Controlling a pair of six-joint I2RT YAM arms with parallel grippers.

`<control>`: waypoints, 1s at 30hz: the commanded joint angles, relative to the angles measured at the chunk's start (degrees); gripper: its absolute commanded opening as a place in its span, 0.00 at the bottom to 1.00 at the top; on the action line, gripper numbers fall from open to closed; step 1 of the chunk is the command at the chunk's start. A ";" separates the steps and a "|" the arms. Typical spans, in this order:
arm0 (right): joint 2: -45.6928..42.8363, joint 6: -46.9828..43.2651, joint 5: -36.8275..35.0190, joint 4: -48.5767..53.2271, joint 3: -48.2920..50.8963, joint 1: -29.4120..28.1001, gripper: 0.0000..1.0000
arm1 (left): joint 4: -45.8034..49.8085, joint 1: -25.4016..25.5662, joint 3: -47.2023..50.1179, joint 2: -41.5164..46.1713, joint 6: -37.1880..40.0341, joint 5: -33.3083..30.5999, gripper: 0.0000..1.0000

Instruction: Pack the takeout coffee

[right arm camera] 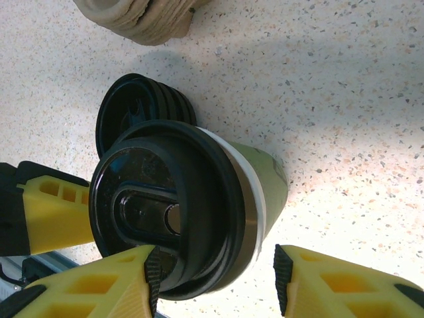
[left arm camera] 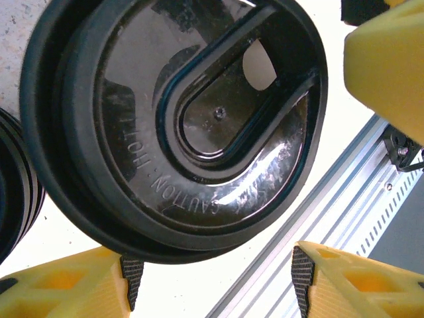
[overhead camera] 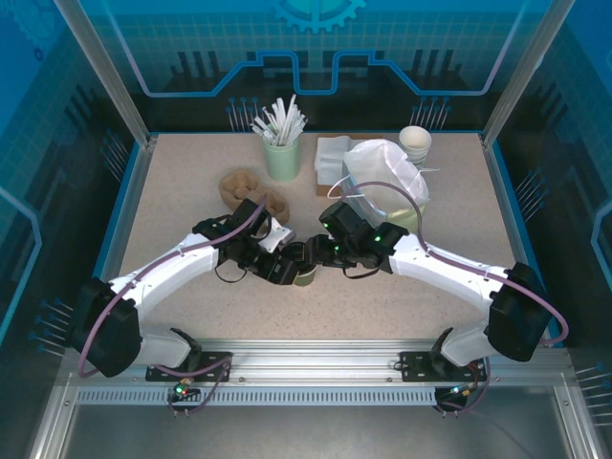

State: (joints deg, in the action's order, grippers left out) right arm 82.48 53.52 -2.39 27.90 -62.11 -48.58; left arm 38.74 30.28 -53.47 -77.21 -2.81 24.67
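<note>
From above, both arms' wrists cover most of the takeout coffee [overhead camera: 305, 277], which sits mid-surface [overhead camera: 191, 191] between them. The right gripper [right arm camera: 217, 270] straddles its black lid [right arm camera: 165, 212], jaws apart, with a gap on one side. The left gripper [left arm camera: 217, 275] stands open by the lid's rim. Spare lids [right arm camera: 136, 106] are stacked just beside the cup, and brown pulp trays [overhead camera: 251, 189] lie beyond

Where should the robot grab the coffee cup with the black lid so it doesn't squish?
Probably the cup on its green paper wall, just under the black lid, pinched from two opposite sides. It is round, and the lid's rim likely stiffens the paper there. Come from the side away from the stack of spare lids, which sits close beside it.
</note>
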 commanded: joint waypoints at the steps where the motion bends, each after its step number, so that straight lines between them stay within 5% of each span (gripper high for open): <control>1: 0.83 -0.61 0.62 0.74 -1.95 0.68 0.52 | 1.43 0.54 -1.67 0.24 1.27 1.08 0.63; 20: -1.21 -1.48 -0.92 2.51 -2.23 0.68 0.53 | 5.74 1.08 -2.58 3.37 0.93 -5.06 0.67; 30: -3.61 -1.96 -0.97 2.74 -1.01 1.30 0.54 | -0.68 -1.76 -1.10 8.94 -5.83 -1.73 0.71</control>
State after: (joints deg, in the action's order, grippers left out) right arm 80.58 52.45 -2.61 29.58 -62.74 -48.14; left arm 40.97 29.10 -54.63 -70.59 -5.45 20.95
